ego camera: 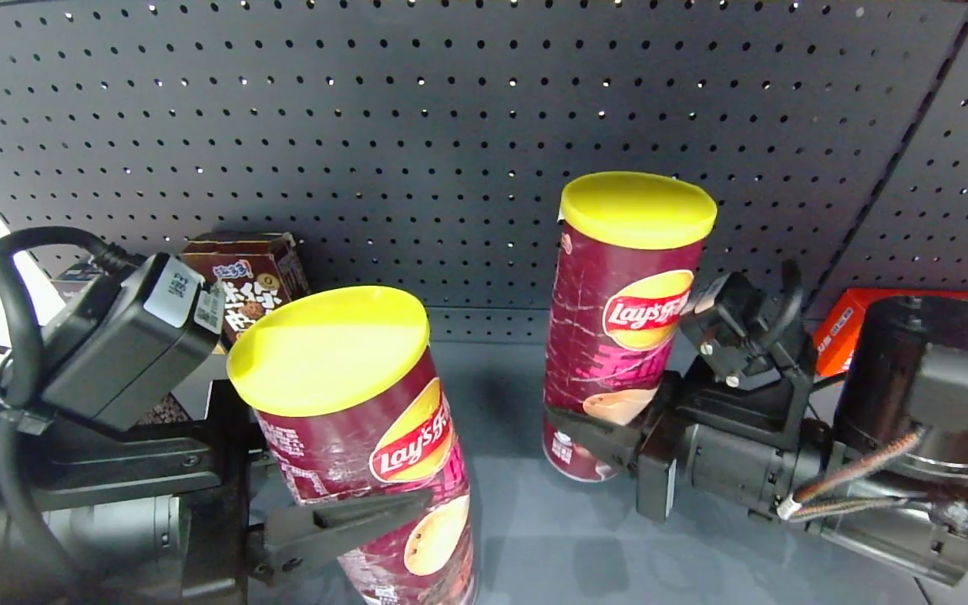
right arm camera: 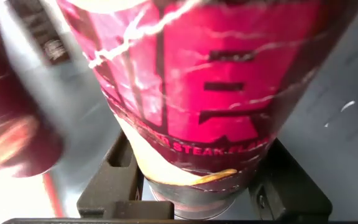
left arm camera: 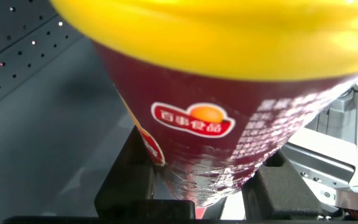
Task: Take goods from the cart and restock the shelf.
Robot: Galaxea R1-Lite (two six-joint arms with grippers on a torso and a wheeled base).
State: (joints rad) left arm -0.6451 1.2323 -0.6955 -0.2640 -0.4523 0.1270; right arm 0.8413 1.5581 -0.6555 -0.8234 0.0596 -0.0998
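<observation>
From the head: two cans over the shelf [ego camera: 585, 538]. Left can [ego camera: 358, 437] tilted, gripped low by left fingers [ego camera: 341, 517]; right can [ego camera: 623, 319] nearer the pegboard, clamped by right fingers [ego camera: 589, 433]. Two boxes behind: brown [ego camera: 253, 286], orange [ego camera: 845, 323]. Closer at the wrists: a finger pressed to each side of both cans.

Left gripper [ego camera: 366, 512] jaws clamp near can [ego camera: 341, 412]; right gripper [ego camera: 595, 424], far can [ego camera: 618, 311]

At your nine o'clock, a brown snack box [ego camera: 253, 281] stands close to the dark perforated back panel [ego camera: 450, 126] of the shelf [ego camera: 534, 521]. Swing to three o'clock and you've got an orange-red box [ego camera: 837, 332], partly hidden, near that same panel.
</observation>
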